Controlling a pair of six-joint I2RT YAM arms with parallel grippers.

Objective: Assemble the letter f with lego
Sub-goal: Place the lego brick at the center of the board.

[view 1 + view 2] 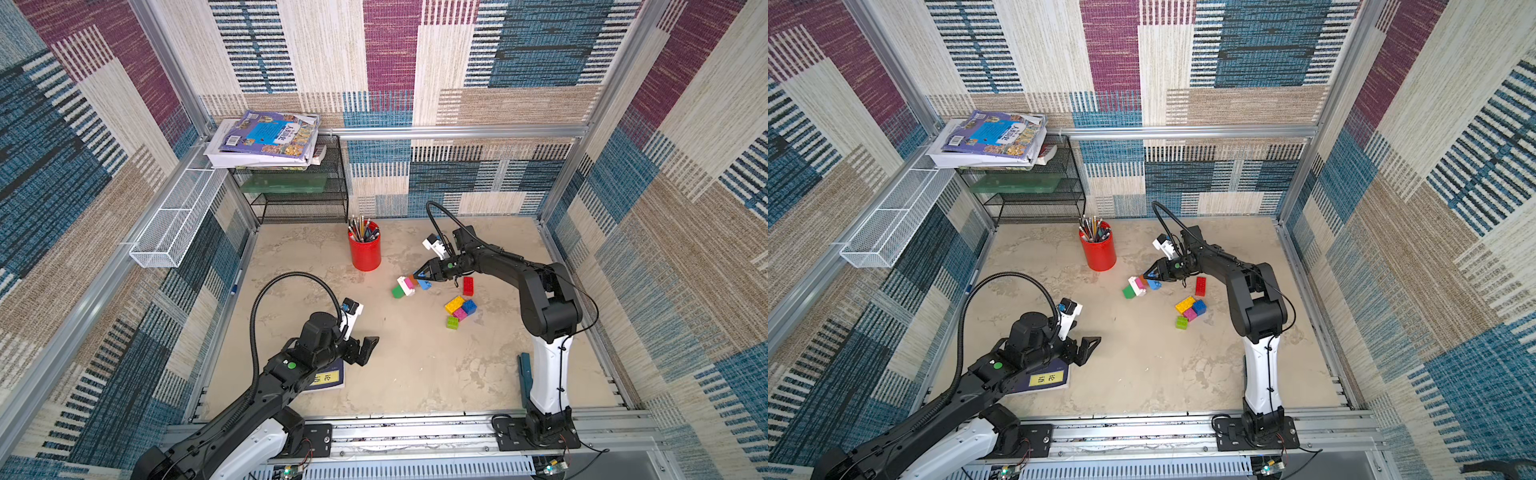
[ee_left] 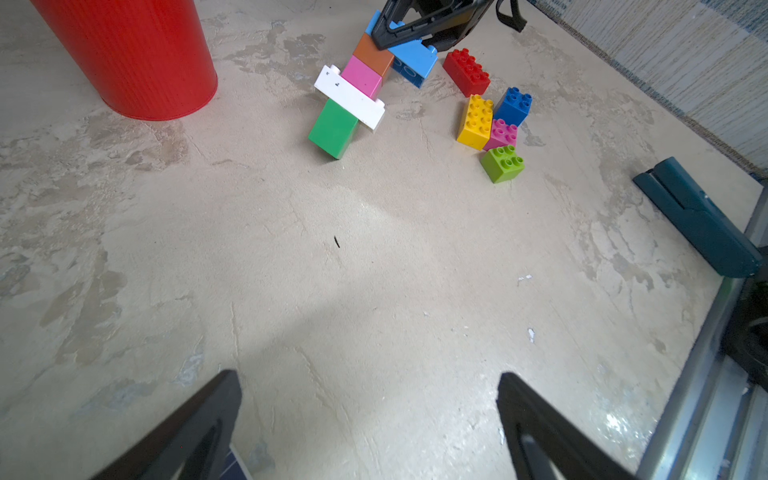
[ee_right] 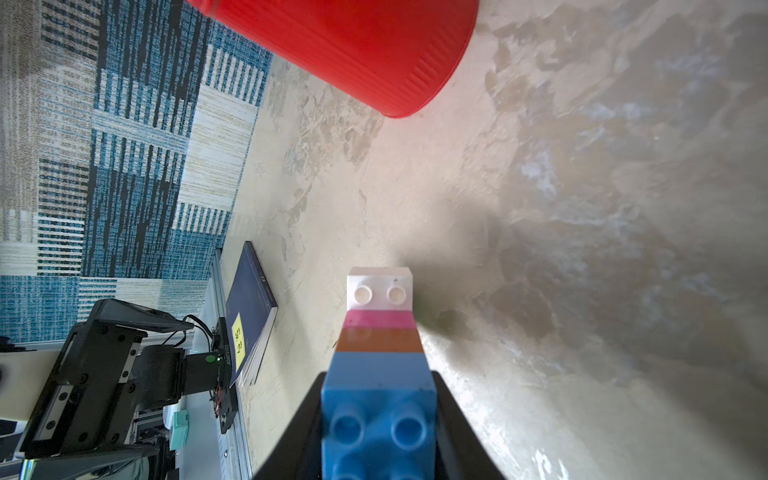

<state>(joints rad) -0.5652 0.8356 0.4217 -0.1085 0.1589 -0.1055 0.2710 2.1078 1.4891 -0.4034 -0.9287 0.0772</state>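
The lego row is held at a slant over the table, a little right of the middle. It is made of five joined bricks: a green brick at the free end, then a white brick set crosswise and sticking out on both sides, a pink brick, a brown brick and a light blue brick. The right gripper pinches the light blue brick from its two sides, so the rest of the row points away from the fingers. The held end is lifted off the surface.

Just beside the row lies a red brick. Nearer to the front, a yellow brick, a blue brick, a small pink brick and a lime brick stand close together, studs up.

The left gripper is well apart from all the bricks, with its fingers spread wide over bare table and holding nothing.

The table is beige and mottled. A red pencil cup stands behind the row. A dark blue book lies under the left arm. In the far left corner stands a black wire shelf with a pile of books on top. The walls are covered with woven patches in blue, maroon and beige.
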